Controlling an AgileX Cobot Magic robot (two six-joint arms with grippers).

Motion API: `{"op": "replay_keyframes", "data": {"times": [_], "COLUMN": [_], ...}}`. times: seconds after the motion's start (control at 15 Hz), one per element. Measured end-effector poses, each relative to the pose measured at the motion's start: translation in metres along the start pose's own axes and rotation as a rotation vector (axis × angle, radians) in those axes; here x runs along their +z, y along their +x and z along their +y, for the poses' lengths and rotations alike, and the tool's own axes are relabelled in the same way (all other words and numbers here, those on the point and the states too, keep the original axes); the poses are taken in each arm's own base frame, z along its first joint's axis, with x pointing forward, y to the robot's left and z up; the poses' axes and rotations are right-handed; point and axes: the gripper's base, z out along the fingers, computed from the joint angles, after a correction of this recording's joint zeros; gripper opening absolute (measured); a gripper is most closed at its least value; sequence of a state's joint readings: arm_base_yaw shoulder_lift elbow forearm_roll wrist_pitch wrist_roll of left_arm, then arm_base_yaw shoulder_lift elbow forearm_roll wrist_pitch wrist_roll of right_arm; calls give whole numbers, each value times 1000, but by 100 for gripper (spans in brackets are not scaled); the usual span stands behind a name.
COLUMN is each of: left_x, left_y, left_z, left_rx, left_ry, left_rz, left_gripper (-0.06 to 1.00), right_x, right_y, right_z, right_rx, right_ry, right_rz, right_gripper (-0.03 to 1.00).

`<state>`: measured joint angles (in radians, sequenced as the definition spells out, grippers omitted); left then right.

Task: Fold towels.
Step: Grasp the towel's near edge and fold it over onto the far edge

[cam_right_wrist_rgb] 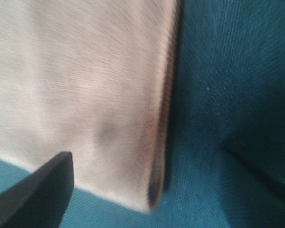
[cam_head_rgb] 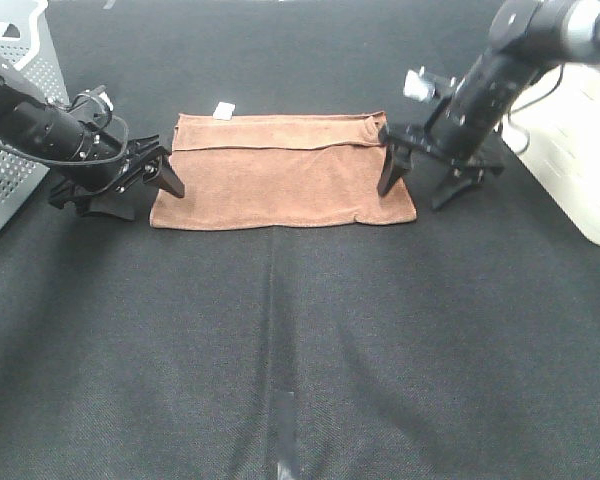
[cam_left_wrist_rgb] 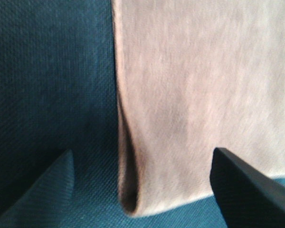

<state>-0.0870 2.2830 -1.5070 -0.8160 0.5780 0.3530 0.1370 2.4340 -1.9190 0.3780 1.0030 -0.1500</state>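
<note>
The brown towel [cam_head_rgb: 280,175] lies folded flat in the middle of the dark table cover [cam_head_rgb: 300,350]. Its upper layer stops short of the far edge, where a small white tag [cam_head_rgb: 223,110] pokes out. The left gripper [cam_head_rgb: 140,195] sits at the towel's left short end and the right gripper [cam_head_rgb: 412,197] at its right short end. Both have their jaws spread wide and grasp nothing.

In each wrist view the towel's near corner lies between the two fingers, with its doubled layers showing at the fold. Whether any fingertip touches the cloth cannot be told. The right wrist view is blurred, and one finger there is only a dim dark shape against the cover.

Both arms are cut off by the frame edges. A white holed basket [cam_head_rgb: 20,150] on the left and a white box [cam_head_rgb: 580,160] on the right are only partly in view.
</note>
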Motion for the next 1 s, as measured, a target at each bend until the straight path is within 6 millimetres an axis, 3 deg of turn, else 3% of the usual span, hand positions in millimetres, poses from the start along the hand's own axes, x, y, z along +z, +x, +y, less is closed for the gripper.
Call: {"op": "replay_keyframes", "data": {"times": [0.2,0.33,0.4,0.47,0.6,0.67,0.87,1.0], "left_x": [7,14,14,18,21,21,11,-10], "left_y": [0,5,5,8,10,10,8,1], "left_z": [-1,-10,-10,-11,-10,-10,-6,1], "left_rx": [-40,-26,-26,-22,-22,-19,-9,12], "left_ry": [17,21,21,22,20,18,26,25], "left_rz": [-13,-15,-15,-5,9,12,40,57], "left_gripper": [70,52,52,32,5,1,1,1], "right_x": [7,10,10,14,16,17,16,10], "right_y": [-2,-4,-4,-4,-3,-3,-1,3], "right_z": [3,5,5,4,3,3,4,6], "right_rx": [3,8,8,13,16,28,39,47], "right_ry": [-53,-72,-72,-74,-73,-73,-78,-82], "right_rz": [-12,-27,-27,-26,-21,-17,8,43], "right_gripper": [67,54,54,36,10,1,0,0]}}
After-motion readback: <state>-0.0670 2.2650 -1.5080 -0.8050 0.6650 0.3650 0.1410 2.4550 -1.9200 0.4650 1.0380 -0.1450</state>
